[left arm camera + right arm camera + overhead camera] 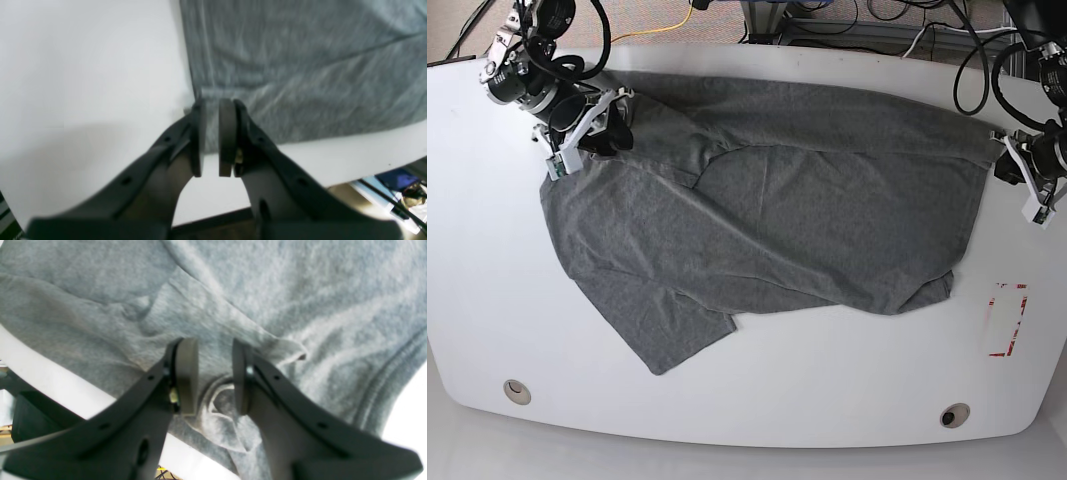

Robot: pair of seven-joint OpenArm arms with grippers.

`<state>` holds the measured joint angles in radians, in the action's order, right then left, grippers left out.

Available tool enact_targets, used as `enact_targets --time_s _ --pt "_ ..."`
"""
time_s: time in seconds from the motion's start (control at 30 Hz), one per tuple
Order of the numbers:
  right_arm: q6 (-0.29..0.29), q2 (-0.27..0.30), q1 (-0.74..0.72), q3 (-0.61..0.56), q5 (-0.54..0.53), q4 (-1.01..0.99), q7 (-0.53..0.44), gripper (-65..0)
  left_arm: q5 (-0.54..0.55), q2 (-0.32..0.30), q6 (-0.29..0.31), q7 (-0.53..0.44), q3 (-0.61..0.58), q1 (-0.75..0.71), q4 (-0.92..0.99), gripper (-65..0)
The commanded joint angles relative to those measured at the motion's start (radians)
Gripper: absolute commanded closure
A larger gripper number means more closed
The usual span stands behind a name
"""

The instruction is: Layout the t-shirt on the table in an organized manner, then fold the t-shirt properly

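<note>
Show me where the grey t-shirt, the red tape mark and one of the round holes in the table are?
t-shirt (777, 220): base view, middle of the spread grey cloth.
red tape mark (1007, 320): base view, on its outline near the table's right edge.
round hole (517, 391): base view, the grommet at the near left corner.

We see the grey t-shirt (767, 210) lying spread out but crumpled on the white worktop (487, 290). It reaches from the upper left of the frame to the right side. One part is folded over the middle, with many wrinkles. A red tape mark (1007, 320) sits at the right, just past the cloth.
</note>
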<state>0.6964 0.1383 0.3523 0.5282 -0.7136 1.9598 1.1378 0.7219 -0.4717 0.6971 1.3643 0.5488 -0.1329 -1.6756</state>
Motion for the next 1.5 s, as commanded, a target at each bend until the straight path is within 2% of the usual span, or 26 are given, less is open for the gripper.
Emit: enact_targets --time_s 0.0,0.1,0.23,0.3,0.53,0.7,0.97,1.47 --pt "0.002 0.01 -0.003 0.002 -0.021 0.014 -0.017 -17.1 0.005 -0.02 0.001 -0.006 0.009 0.009 0.032 -8.1" --pt "0.002 0.01 -0.003 0.004 -0.021 0.014 -0.017 -17.1 0.005 -0.022 0.001 -0.007 0.017 0.025 0.101 -15.3" --pt "0.002 0.01 -0.003 0.004 -0.021 0.014 -0.017 -17.1 0.005 -0.022 0.001 -0.009 0.069 0.074 0.234 -29.2" --pt "0.002 0.01 -0.003 0.004 -0.021 0.014 -0.017 -17.1 0.008 -0.022 0.001 -0.009 0.083 0.089 0.295 -32.8" --pt "0.002 0.01 -0.003 0.005 -0.021 0.014 -0.017 -17.1 0.011 -0.022 0.001 -0.009 0.084 0.129 0.378 -33.5" --pt "0.002 0.01 -0.003 0.005 -0.021 0.014 -0.017 -17.1 0.005 -0.015 0.001 -0.009 0.076 0.132 0.38 -33.6" --pt "0.002 0.01 -0.003 0.005 -0.021 0.014 -0.017 -17.1 0.005 -0.014 0.001 -0.009 0.0 0.134 0.38 -33.6" --pt "0.002 0.01 -0.003 0.005 -0.021 0.014 -0.017 -17.1 -0.005 -0.014 0.001 -0.009 -0.02 0.123 0.38 -33.3"
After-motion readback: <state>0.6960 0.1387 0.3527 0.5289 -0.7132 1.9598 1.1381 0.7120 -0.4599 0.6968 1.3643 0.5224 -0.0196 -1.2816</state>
